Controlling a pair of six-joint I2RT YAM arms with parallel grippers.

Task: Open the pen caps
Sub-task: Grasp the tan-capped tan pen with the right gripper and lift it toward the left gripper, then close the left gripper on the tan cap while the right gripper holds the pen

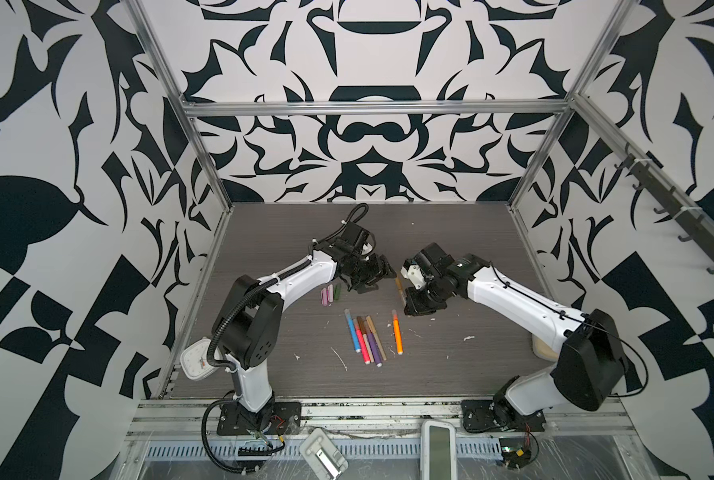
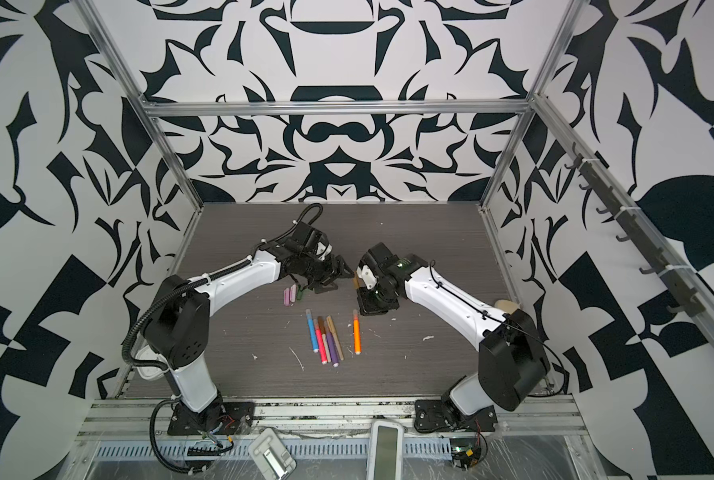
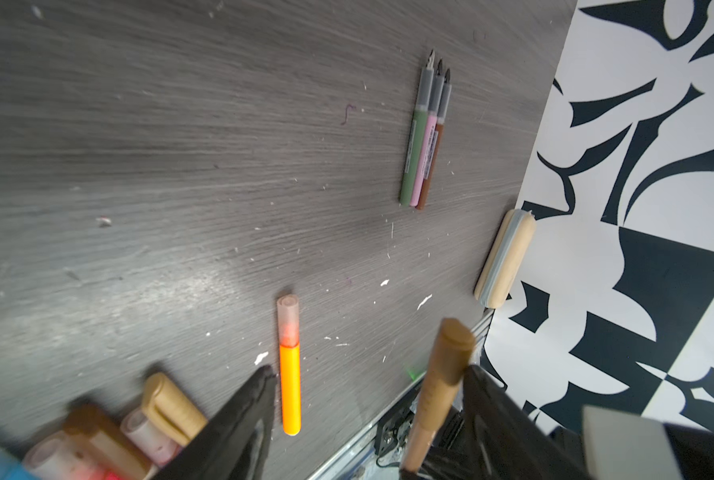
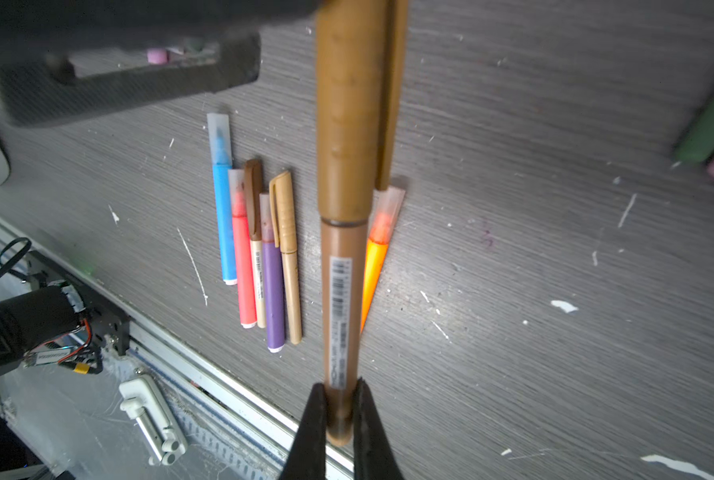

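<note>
My right gripper [image 4: 339, 386] is shut on the barrel end of a brown pen [image 4: 340, 299], held above the table. Its golden-brown pen cap [image 4: 351, 104] is on and points at my left gripper [image 3: 369, 370]. That gripper is open, and the capped end [image 3: 446, 357] lies between its jaws, close beside one finger [image 3: 496, 415]. In both top views the two grippers [image 1: 382, 274] [image 1: 407, 293] face each other mid-table. Loose pen caps [image 1: 330, 294], pink and green, lie by the left gripper. Several capped pens [image 1: 365, 338] and an orange pen [image 1: 397, 332] lie nearer the front.
Three uncapped pens [image 3: 423, 137], green, pink and brown, lie side by side near the right wall. A beige roll [image 3: 504, 257] rests against that wall. A white scale [image 1: 195, 357] sits at the table's left front corner. White scraps dot the wood-grain table [image 1: 450, 365].
</note>
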